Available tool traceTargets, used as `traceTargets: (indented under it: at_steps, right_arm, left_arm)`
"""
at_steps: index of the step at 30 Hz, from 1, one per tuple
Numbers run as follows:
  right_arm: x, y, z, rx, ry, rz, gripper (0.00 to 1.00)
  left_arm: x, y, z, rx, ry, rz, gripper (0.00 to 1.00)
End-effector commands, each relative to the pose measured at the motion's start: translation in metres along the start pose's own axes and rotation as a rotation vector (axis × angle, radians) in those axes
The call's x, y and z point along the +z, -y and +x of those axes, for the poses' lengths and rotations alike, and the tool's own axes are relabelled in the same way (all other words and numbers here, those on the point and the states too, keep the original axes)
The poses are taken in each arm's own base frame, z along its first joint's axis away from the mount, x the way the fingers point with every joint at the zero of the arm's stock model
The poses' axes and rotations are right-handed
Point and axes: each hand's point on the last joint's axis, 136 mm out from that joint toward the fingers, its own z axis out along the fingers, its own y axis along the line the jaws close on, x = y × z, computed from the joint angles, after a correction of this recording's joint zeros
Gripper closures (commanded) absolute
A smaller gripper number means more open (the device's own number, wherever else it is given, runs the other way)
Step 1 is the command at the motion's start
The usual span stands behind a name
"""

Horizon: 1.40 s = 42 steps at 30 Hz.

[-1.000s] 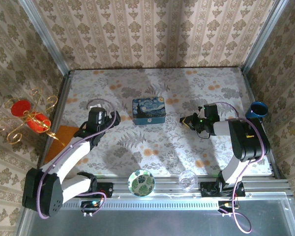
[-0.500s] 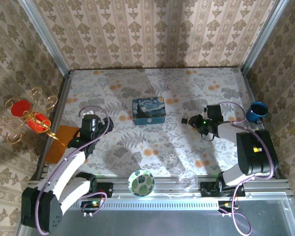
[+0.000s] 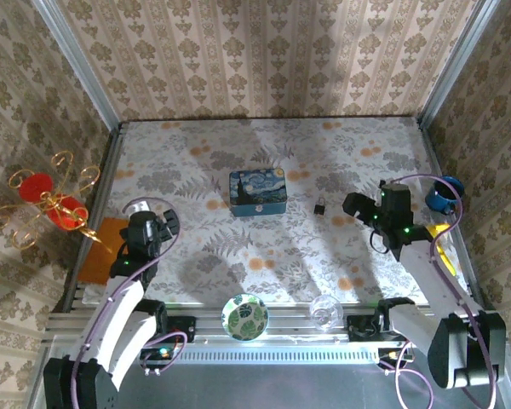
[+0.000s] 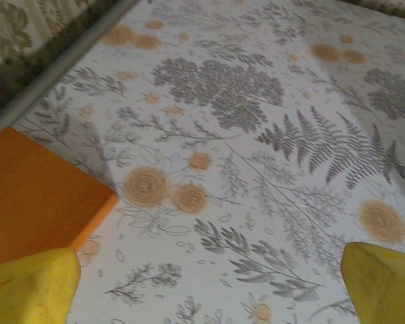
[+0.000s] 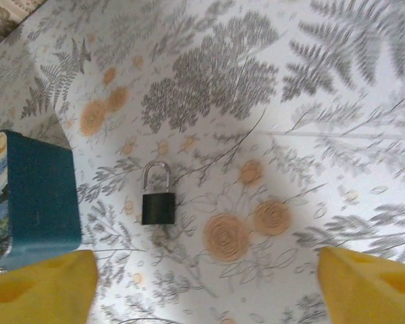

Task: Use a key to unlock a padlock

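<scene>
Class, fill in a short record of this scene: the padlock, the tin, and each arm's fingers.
Padlock: lying flat on the table, right of the blue tin, apart from it
Shackle: looks open
Right fingers: open, empty, short of the padlock
Left fingers: open, empty, beside an orange block

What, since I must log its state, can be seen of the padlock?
The padlock is tiny: a dark, squarish metal body with a silver shackle that looks open. It lies flat on the flowered table, shackle pointing up in the right wrist view, apart from the blue tin. Only the table touches it.
</scene>
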Motion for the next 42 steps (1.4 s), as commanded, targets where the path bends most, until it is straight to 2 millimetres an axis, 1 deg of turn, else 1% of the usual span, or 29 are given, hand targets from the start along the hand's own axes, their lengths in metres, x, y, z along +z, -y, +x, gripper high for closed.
traceTargets:
  at_steps: [1, 4, 6, 10, 12, 15, 16, 19, 21, 24, 29, 34, 38, 42]
  right_arm:
    - [-0.007, 0.027, 0.001, -0.068, 0.051, 0.123, 0.06]
    - [-0.012, 0.033, -0.004, -0.099, 0.111, 0.144, 0.0]
    - [-0.016, 0.038, -0.006, -0.121, 0.149, 0.161, 0.0]
    - [-0.024, 0.04, -0.016, -0.205, 0.255, 0.164, 0.0]
    - [-0.031, 0.039, -0.024, -0.238, 0.329, 0.158, 0.0]
    - [-0.037, 0.042, -0.029, -0.261, 0.431, 0.16, 0.0]
    - [-0.04, 0.041, -0.032, -0.274, 0.473, 0.151, 0.0]
    - [-0.04, 0.039, -0.03, -0.338, 0.531, 0.13, 0.0]
    - [-0.038, 0.04, -0.029, -0.359, 0.541, 0.132, 0.0]
    - [-0.033, 0.04, -0.03, -0.368, 0.551, 0.128, 0.0]
    - [-0.018, 0.035, -0.035, -0.387, 0.555, 0.115, 0.0]
    - [-0.005, 0.03, -0.042, -0.414, 0.563, 0.11, 0.0]
    - [0.009, 0.03, -0.042, -0.428, 0.539, 0.109, 0.0]
    - [0.018, 0.026, -0.043, -0.434, 0.543, 0.089, 0.0]
  left_arm:
    - [-0.004, -0.01, -0.02, 0.016, 0.123, -0.036, 0.0]
    - [-0.007, -0.011, -0.028, 0.018, 0.199, -0.027, 0.0]
    - [-0.01, -0.015, -0.032, 0.022, 0.239, -0.038, 0.0]
    - [-0.01, -0.019, -0.039, 0.066, 0.316, -0.055, 0.0]
    - [-0.005, -0.026, -0.036, 0.092, 0.335, -0.088, 0.0]
    - [0.006, -0.032, -0.026, 0.125, 0.308, -0.109, 0.0]
    - [0.01, -0.032, -0.023, 0.138, 0.295, -0.105, 0.0]
    - [0.02, -0.027, -0.018, 0.165, 0.283, -0.065, 0.0]
    - [0.027, -0.022, -0.017, 0.169, 0.292, -0.032, 0.0]
    - [0.037, -0.014, -0.022, 0.19, 0.297, 0.009, 0.0]
    - [0.055, -0.003, -0.031, 0.207, 0.339, 0.051, 0.0]
    - [0.065, 0.007, -0.036, 0.2, 0.362, 0.11, 0.0]
    - [0.074, 0.015, -0.033, 0.236, 0.356, 0.143, 0.0]
    - [0.09, 0.024, -0.021, 0.27, 0.346, 0.19, 0.0]
